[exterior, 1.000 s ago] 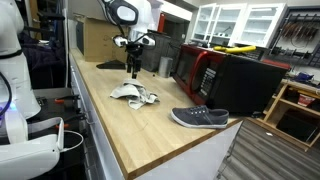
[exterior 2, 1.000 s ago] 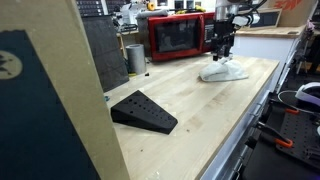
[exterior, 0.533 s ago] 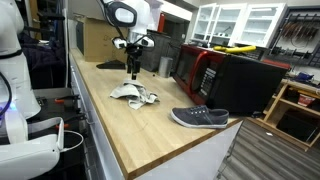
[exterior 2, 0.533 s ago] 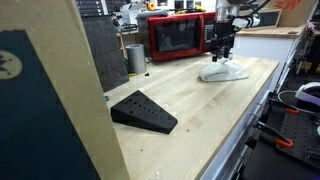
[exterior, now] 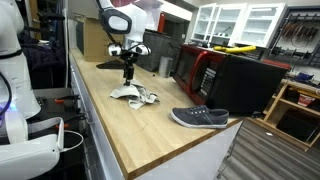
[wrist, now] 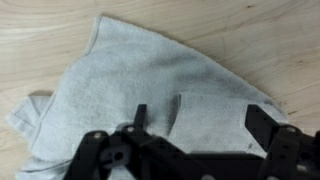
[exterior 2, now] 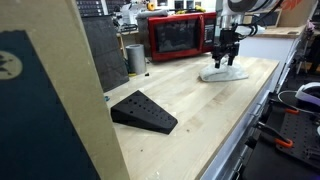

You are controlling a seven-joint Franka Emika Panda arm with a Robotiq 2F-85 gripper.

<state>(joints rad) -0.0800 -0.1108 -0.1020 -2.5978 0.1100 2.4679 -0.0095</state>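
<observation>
A pale grey cloth (wrist: 130, 75) lies rumpled on the wooden counter (exterior: 120, 130), with a folded corner poking out at its left and a seam along its left edge. The gripper (exterior: 128, 72) hangs just above it, jaws spread wide, holding nothing. Wood shows all round the cloth. Further right, a grey shoe (exterior: 200, 118) lies well apart near the counter's end, with a red microwave (exterior: 195, 70) behind it.
</observation>
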